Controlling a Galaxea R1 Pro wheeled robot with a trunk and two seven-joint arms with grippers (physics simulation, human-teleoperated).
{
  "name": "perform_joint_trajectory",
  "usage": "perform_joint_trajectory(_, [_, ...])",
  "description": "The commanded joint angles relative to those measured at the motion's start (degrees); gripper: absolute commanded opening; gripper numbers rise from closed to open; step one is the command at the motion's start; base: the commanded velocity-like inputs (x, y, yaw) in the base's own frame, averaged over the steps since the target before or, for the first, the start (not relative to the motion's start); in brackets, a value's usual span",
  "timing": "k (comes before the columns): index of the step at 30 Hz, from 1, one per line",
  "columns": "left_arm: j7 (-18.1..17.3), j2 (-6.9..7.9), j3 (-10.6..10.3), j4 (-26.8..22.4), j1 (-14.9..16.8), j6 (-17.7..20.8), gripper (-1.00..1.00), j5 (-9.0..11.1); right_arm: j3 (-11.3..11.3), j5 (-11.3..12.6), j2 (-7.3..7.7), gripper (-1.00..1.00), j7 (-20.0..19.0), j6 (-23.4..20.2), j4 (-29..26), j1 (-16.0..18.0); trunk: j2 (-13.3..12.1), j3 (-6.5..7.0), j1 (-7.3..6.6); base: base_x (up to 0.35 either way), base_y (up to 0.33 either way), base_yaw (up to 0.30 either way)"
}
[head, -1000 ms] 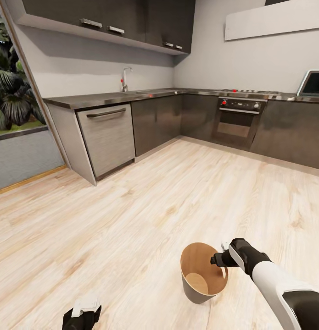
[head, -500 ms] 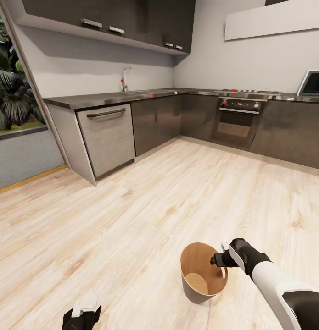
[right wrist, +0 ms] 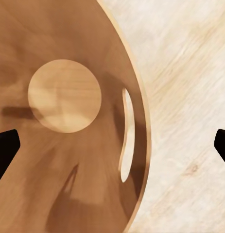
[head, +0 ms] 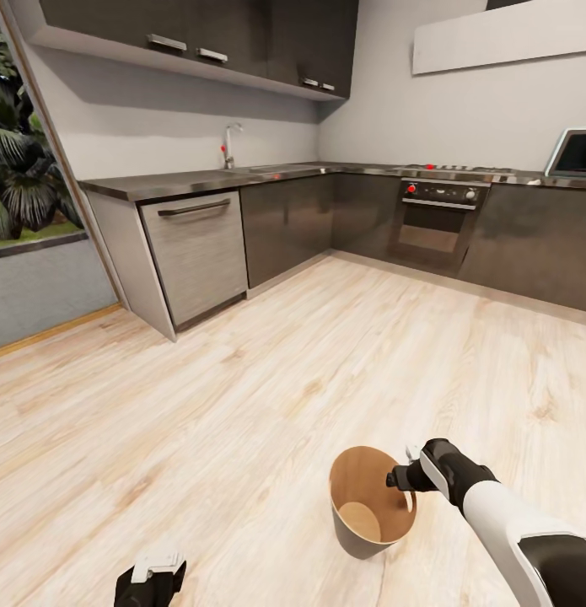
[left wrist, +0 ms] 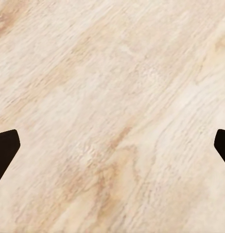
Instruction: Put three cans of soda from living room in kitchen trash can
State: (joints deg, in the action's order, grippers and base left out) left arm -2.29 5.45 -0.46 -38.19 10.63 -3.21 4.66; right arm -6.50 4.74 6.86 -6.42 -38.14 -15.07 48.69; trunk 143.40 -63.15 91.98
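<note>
Pale wood floor (head: 242,396) across most of the head view, planks running on a slant. Upper left of that frame: a window (head: 23,177) onto green palm leaves. Just right of it, a silver dishwasher front (head: 197,253) with a dark bar handle under a steel-grey countertop (head: 208,179); a tap (head: 230,145) on the counter behind. Dark grey cabinets (head: 288,223) along the corner, more dark wall cupboards (head: 242,38) above. Right of the corner, a built-in oven (head: 434,223) with a red knob; at the right edge, an open laptop-like screen (head: 573,153) on the counter.

Bottom left of the head view: left gripper (head: 154,577), low over bare floor, holding nothing. In the left wrist view, two dark fingertips (left wrist: 5,150) at opposite edges, spread wide apart, only planks between them.

Lower centre-right: trash can (head: 373,504) upright on the floor, tan inside, dark outside, nothing lying on its round bottom. Right gripper (head: 400,477) just above the can's right rim, on a black wrist and a white forearm reaching in from the bottom right corner. In the right wrist view, dark fingertips (right wrist: 6,150) far apart at the frame edges, empty, looking down into the can (right wrist: 68,160) with its slot-shaped handle hole near the rim.
</note>
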Motion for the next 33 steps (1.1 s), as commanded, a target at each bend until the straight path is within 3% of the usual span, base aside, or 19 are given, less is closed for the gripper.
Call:
perform_joint_trajectory(1, [0.0,0.00,0.0,0.0,0.0,0.0,1.00,0.0,0.0,0.0,0.00,1.00,0.0,0.0,0.0,0.0,0.0,0.00,0.00,0.000,-0.058,0.000])
perform_joint_trajectory(15, [0.0,0.00,0.1,0.0,0.0,0.0,1.00,0.0,0.0,0.0,0.00,1.00,0.0,0.0,0.0,-0.1,0.0,0.00,0.00,0.000,-0.069,0.000])
perform_joint_trajectory(30, [0.0,0.00,0.3,0.2,0.0,0.1,1.00,-0.1,0.0,0.0,0.00,1.00,0.0,0.0,0.0,-0.1,0.2,-3.32,0.39,0.000,-0.003,0.000])
perform_joint_trajectory(33, [0.0,0.00,0.2,0.2,0.0,0.1,1.00,0.0,0.0,0.0,-0.02,1.00,-0.1,0.0,0.0,-0.1,0.2,-3.32,0.39,0.000,0.000,0.000])
